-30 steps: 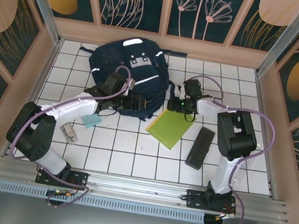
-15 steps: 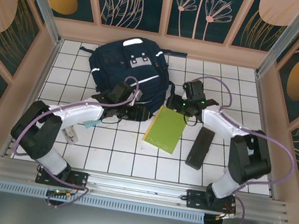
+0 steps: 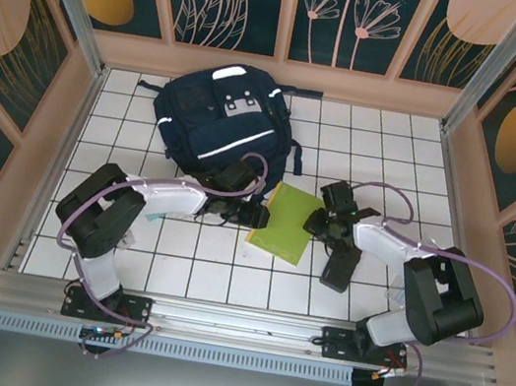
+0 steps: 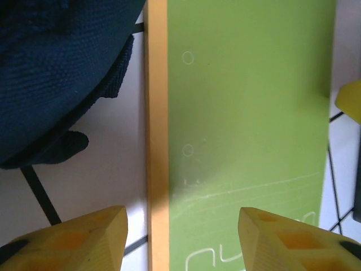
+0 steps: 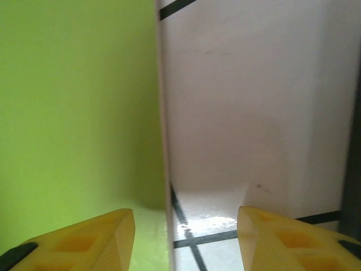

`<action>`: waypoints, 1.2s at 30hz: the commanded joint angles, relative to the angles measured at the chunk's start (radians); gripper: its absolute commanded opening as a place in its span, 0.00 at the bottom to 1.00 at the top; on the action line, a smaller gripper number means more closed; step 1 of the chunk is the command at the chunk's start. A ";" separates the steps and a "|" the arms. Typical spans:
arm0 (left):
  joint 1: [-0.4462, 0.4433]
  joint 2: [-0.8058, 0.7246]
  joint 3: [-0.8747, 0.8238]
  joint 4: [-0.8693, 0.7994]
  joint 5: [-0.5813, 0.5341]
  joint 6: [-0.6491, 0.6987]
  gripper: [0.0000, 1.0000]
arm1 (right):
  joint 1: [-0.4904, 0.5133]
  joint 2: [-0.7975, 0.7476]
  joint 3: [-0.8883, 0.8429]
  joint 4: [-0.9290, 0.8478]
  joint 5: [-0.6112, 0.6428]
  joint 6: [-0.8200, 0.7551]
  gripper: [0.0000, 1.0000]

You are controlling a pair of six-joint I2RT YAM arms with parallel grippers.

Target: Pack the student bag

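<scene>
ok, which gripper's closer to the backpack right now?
Left. The left gripper sits at the green notebook's spine edge, right beside the backpack's near corner. The right gripper is at the notebook's opposite edge, farther from the backpack.

White-shelled left arm [image 3: 172, 196] and right arm [image 3: 384, 243] fold low and inward. Left gripper [image 4: 183, 226] and right gripper [image 5: 186, 226] face each other, pointed down, yellow fingers [image 4: 84, 237] parted.
</scene>
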 commanded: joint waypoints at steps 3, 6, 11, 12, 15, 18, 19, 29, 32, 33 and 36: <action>-0.012 0.054 0.026 -0.010 -0.019 0.006 0.53 | 0.042 0.038 -0.006 0.127 -0.038 0.048 0.47; -0.021 0.088 0.034 -0.025 -0.015 0.013 0.53 | 0.044 0.054 -0.005 0.162 -0.077 0.051 0.45; -0.023 0.116 0.037 -0.038 -0.014 0.008 0.51 | 0.044 0.008 -0.001 0.171 -0.103 0.052 0.44; -0.023 0.115 0.037 -0.036 -0.018 0.006 0.51 | 0.044 -0.020 0.001 0.170 -0.113 0.051 0.43; -0.023 0.121 0.040 -0.039 -0.023 0.006 0.50 | 0.044 -0.087 0.012 0.161 -0.136 0.052 0.41; -0.023 0.127 0.046 -0.041 -0.024 0.005 0.50 | 0.044 -0.123 0.002 0.175 -0.154 0.055 0.38; -0.023 0.130 0.050 -0.042 -0.024 0.005 0.50 | 0.044 -0.123 -0.007 0.189 -0.168 0.056 0.37; -0.023 0.118 0.046 -0.045 -0.038 -0.006 0.50 | 0.044 -0.043 -0.068 0.299 -0.212 0.076 0.29; -0.023 0.108 0.048 -0.038 -0.032 -0.020 0.52 | 0.044 -0.043 -0.058 0.304 -0.210 0.066 0.17; -0.023 0.098 0.048 -0.031 -0.028 -0.029 0.55 | 0.044 -0.049 -0.051 0.301 -0.208 0.056 0.10; -0.023 0.064 0.059 -0.011 -0.019 -0.051 0.66 | 0.044 -0.082 -0.036 0.272 -0.182 0.018 0.00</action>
